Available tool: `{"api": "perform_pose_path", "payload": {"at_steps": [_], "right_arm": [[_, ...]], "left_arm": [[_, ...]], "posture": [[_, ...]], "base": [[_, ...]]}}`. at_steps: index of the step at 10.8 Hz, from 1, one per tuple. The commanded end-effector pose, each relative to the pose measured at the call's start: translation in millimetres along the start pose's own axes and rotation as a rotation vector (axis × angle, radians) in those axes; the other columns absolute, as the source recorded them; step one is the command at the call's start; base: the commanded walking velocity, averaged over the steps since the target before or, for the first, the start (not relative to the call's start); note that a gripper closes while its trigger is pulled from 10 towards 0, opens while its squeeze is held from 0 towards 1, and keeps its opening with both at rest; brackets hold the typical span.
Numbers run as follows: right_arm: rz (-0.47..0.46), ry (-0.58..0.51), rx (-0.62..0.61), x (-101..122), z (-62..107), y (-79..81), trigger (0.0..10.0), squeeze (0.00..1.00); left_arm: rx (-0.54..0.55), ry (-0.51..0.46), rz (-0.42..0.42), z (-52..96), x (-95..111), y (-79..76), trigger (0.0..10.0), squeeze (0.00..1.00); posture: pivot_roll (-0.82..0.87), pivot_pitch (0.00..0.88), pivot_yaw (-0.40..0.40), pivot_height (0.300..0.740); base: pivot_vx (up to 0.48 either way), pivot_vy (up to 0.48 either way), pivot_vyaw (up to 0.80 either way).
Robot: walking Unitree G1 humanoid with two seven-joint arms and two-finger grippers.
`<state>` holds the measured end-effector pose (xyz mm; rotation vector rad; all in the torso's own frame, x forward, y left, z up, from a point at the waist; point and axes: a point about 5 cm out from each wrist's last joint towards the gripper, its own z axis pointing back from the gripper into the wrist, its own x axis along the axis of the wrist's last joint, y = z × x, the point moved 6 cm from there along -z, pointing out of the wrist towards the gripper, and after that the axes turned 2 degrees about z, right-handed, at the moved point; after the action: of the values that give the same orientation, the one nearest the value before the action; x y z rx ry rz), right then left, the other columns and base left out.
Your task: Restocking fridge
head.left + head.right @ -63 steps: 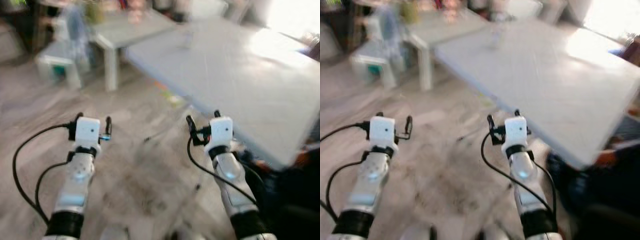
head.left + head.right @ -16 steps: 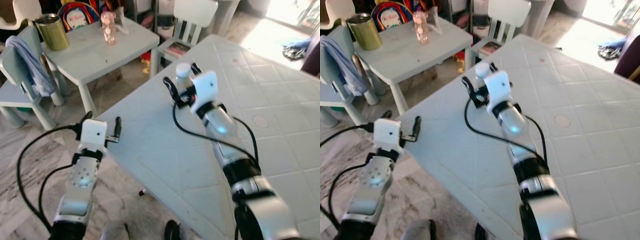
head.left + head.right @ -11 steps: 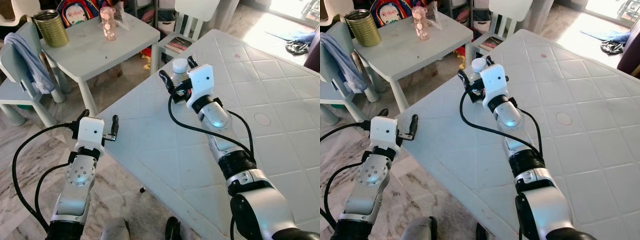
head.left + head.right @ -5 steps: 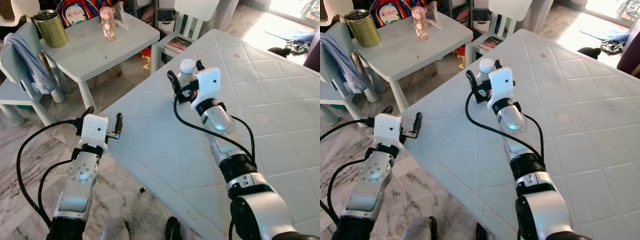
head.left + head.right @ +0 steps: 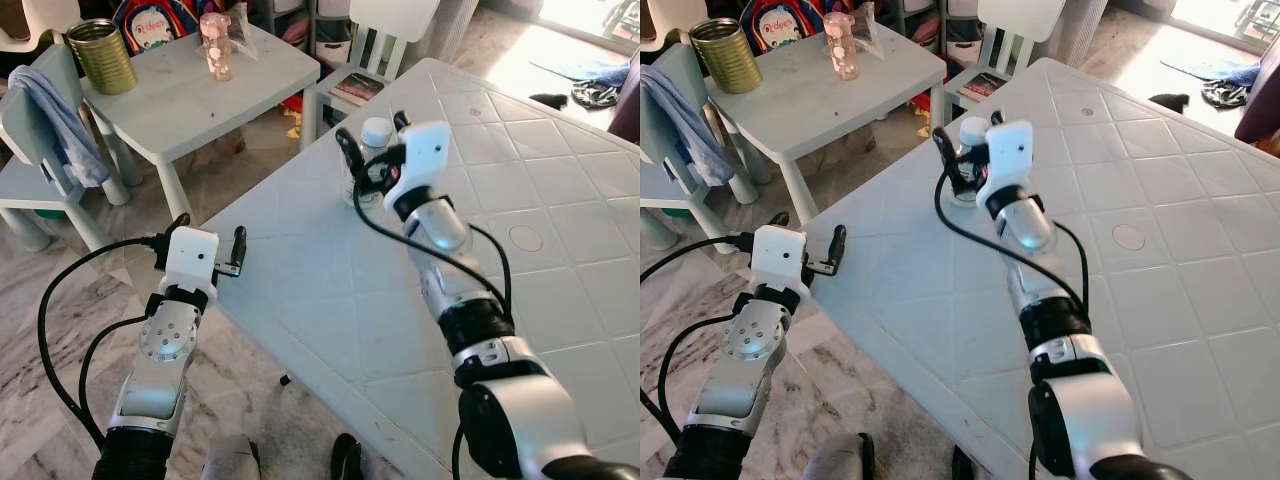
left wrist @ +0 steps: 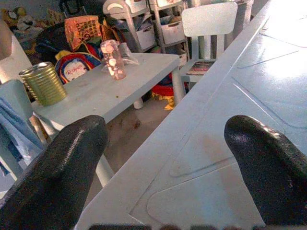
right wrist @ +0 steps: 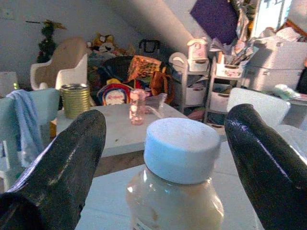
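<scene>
A clear bottle (image 7: 176, 201) with a white cap (image 5: 377, 130) and pale contents stands upright near the far left corner of the big white table (image 5: 560, 170). My right gripper (image 5: 370, 129) reaches over the table and is open, one black finger on each side of the bottle's neck. In the right wrist view there are gaps between the fingers (image 7: 64, 163) and the bottle. My left gripper (image 5: 210, 228) is open and holds nothing. It hovers over the table's near left edge.
A small white children's table (image 5: 250, 85) stands at the back left with a gold tin can (image 5: 103, 55) and a pink bottle (image 5: 217, 45) on it. A chair with a blue cloth (image 5: 55, 110) and a white chair (image 5: 385, 20) flank it. Marble floor (image 5: 60, 330) lies at the left.
Since 5.8 s ago I have come up to the big table and my right arm has reached out around the bottle. Over the last second its wrist shifted only slightly; the bottle stays standing.
</scene>
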<state>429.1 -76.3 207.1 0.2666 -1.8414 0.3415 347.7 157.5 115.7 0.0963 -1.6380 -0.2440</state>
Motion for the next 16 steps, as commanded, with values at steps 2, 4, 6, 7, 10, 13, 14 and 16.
{"api": "perform_pose_path", "payload": {"at_steps": [2, 4, 6, 7, 10, 13, 14, 16], "right_arm": [[-0.023, 0.031, 0.003, -2, -5.5, -5.5, 10.0, 0.00], [-0.047, 0.068, 0.033, -9, -7.3, -1.2, 10.0, 0.00], [-0.050, 0.076, 0.048, -10, -9.7, 0.6, 0.0, 0.00], [-0.038, 0.080, 0.053, -9, -11.8, 1.0, 0.0, 0.00], [0.038, 0.110, 0.028, -14, -9.8, -7.7, 0.0, 0.00], [0.048, 0.131, -0.024, -25, 2.3, -17.9, 0.0, 0.00], [0.050, 0.122, -0.028, -25, 5.4, -17.1, 0.0, 0.00], [0.005, 0.053, -0.064, -16, 17.6, -12.5, 0.0, 0.00]], "left_arm": [[-0.021, 0.009, -0.002, -0.4, -3, -4.0, 10.0, 0.00], [-0.024, 0.012, 0.001, 0.5, -4, -5.2, 10.0, 0.00], [-0.026, 0.011, 0.002, 1.0, -4, -6.1, 10.0, 0.00], [-0.026, 0.010, 0.000, -0.2, -4, -4.7, 10.0, 0.00], [-0.033, 0.009, 0.006, -2.8, -4, -8.5, 10.0, 0.00], [-0.034, 0.009, 0.016, -2.1, -5, -10.4, 10.0, 0.00], [-0.033, 0.012, 0.021, -1.6, -7, -10.8, 10.0, 0.00], [0.031, 0.067, 0.047, 1.3, -20, -5.2, 10.0, 0.00]], "posture": [[0.21, 0.119, -0.030, 0.740], [0.21, 0.120, -0.032, 0.740], [0.22, 0.115, -0.036, 0.740], [0.22, 0.114, -0.036, 0.740], [0.21, 0.104, -0.038, 0.740], [0.20, 0.096, -0.044, 0.740], [0.20, 0.096, -0.046, 0.740], [0.18, 0.087, -0.052, 0.740]], "base": [[0.000, 0.000, 0.00], [0.000, 0.000, 0.00], [0.000, 0.000, 0.00], [0.000, 0.000, 0.00], [0.000, 0.000, 0.00], [0.000, 0.000, 0.00], [0.000, 0.000, 0.00], [0.000, 0.000, 0.00]]}}
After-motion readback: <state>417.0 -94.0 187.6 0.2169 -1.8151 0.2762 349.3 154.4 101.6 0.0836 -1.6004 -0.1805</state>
